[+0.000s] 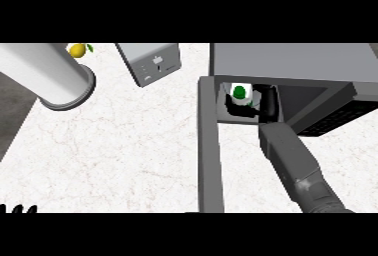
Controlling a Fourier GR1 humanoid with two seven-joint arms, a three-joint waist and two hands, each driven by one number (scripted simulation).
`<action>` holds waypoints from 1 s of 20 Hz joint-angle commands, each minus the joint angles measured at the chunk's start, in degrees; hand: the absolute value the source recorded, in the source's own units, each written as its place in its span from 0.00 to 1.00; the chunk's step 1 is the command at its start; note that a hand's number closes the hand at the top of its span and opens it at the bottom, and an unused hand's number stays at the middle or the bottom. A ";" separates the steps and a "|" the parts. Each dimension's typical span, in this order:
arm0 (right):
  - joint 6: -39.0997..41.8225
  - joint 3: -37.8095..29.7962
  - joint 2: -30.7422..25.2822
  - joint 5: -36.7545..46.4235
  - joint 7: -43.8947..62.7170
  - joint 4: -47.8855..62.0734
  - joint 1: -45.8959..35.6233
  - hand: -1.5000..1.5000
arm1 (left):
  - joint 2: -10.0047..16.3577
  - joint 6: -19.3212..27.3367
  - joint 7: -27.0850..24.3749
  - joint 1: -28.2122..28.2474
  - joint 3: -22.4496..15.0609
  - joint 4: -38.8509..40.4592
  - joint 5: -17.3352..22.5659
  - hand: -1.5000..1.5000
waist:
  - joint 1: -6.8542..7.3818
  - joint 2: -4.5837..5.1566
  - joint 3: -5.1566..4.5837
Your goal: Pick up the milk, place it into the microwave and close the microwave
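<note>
Seen left of the fingers (240,110): the open door (210,150), edge-on, a long grey bar running down toward the lower edge and walling off that side. Farther left, well apart on the pale, veined tabletop (111,150): a grey boxy appliance (151,62), a thick white cylinder (52,75) lying at a slant, and a lemon (77,50) peeking out just beyond it. Above and to the right of the fingers: the grey microwave (295,60), cavity dark.

Reaching in from the lower right, forearm straight and angled up toward the opening. Right hand (269,107) inside the microwave's mouth, fingers curled round the lower part of the milk (240,93). Held upright just inside the cavity near the door's hinge side, white top and green spot showing above the fingers. Cannot tell whether it sits on the microwave floor.

Left hand (18,209) resting at the lower left edge, only straight fingertips showing, apart and empty.
</note>
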 commanded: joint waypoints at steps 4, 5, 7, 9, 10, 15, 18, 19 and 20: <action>-1.81 -1.05 -3.69 2.14 -3.56 9.02 -3.99 1.00 | 0.89 -0.57 0.94 -0.42 0.98 -0.03 0.92 0.00 | 1.58 0.75 0.08; -1.80 -0.81 -3.53 2.52 -4.37 9.35 -4.67 1.00 | 0.70 -1.64 0.44 0.43 -0.12 -0.33 0.77 0.00 | 1.83 0.71 0.09; -4.54 -0.89 -3.41 3.02 -5.75 10.07 -4.86 1.00 | 1.72 -2.05 0.82 -0.72 0.83 -0.23 1.60 0.00 | 2.49 1.14 0.13; -6.93 -0.34 -5.24 4.24 -5.25 10.82 -7.19 1.00 | 0.55 -1.30 0.65 -1.85 -0.42 1.12 0.24 0.00 | 2.80 1.29 0.09; -7.45 0.57 -5.65 5.38 -7.07 11.37 -6.07 1.00 | 0.00 -0.86 0.55 -1.04 -0.69 -0.16 -0.03 0.00 | 2.82 1.22 0.13; -8.33 -1.18 -6.27 4.40 -6.32 12.16 -9.58 1.00 | 1.16 -0.87 2.56 -2.37 0.13 -0.25 1.54 0.00 | 3.09 1.52 0.17; -7.22 -4.03 -5.97 1.77 -10.00 10.02 -8.85 1.00 | 1.03 -1.52 0.73 -1.91 1.36 2.09 1.58 0.00 | 3.68 1.73 0.25; -8.39 -4.38 -5.75 1.64 -9.62 10.18 -9.89 1.00 | 1.81 -2.35 1.40 -1.92 0.94 0.79 2.03 0.00 | 3.89 1.76 0.26; -8.01 -4.40 -6.00 1.78 -10.52 9.94 -10.24 1.00 | 1.64 -0.71 3.21 -3.20 1.03 0.98 2.10 0.00 | 3.24 1.90 0.26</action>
